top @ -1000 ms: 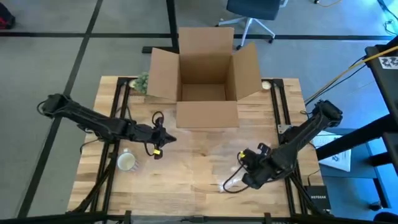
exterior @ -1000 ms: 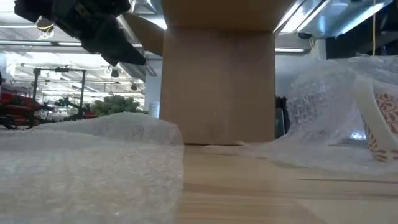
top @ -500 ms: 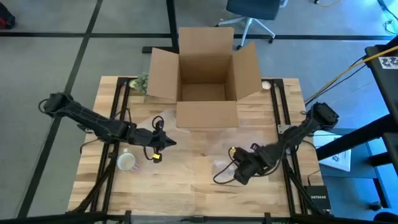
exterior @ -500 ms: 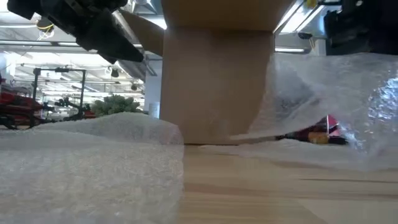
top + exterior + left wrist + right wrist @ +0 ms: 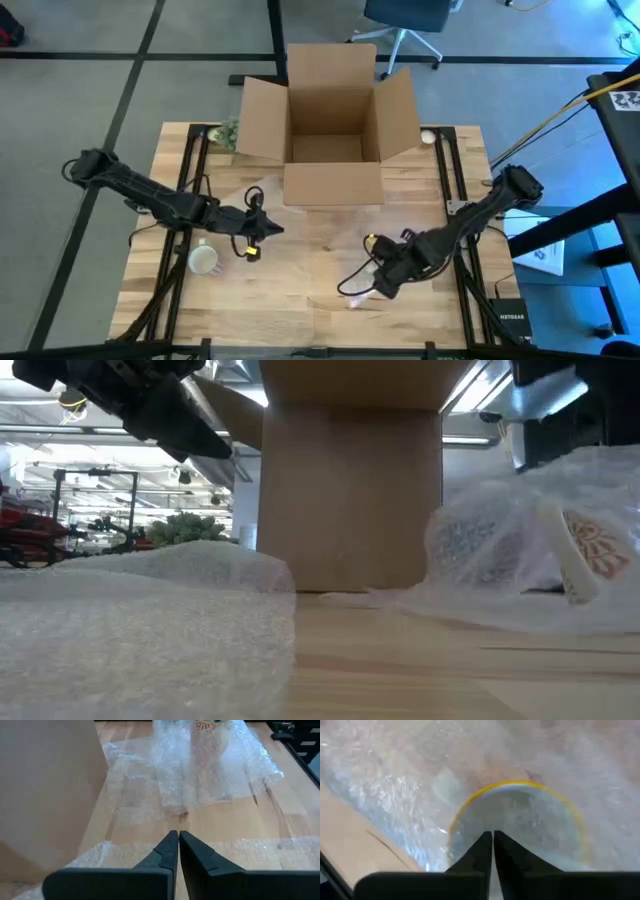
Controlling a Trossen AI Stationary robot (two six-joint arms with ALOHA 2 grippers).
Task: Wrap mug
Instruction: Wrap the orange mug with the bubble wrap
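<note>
The mug (image 5: 580,555) lies on the table's (image 5: 300,290) right front area, enveloped in bubble wrap (image 5: 490,560). The right gripper (image 5: 383,283) is over it, fingers closed on the wrap. The left gripper (image 5: 268,229) is closed and empty, in front of the cardboard box (image 5: 330,120).

Grey floor (image 5: 120,60) crossed by dark lines lies around the wooden surface (image 5: 300,275). A dark office chair (image 5: 405,15) stands beyond its far edge. Ceiling strip lights (image 5: 480,390) glow in the hall behind.
</note>
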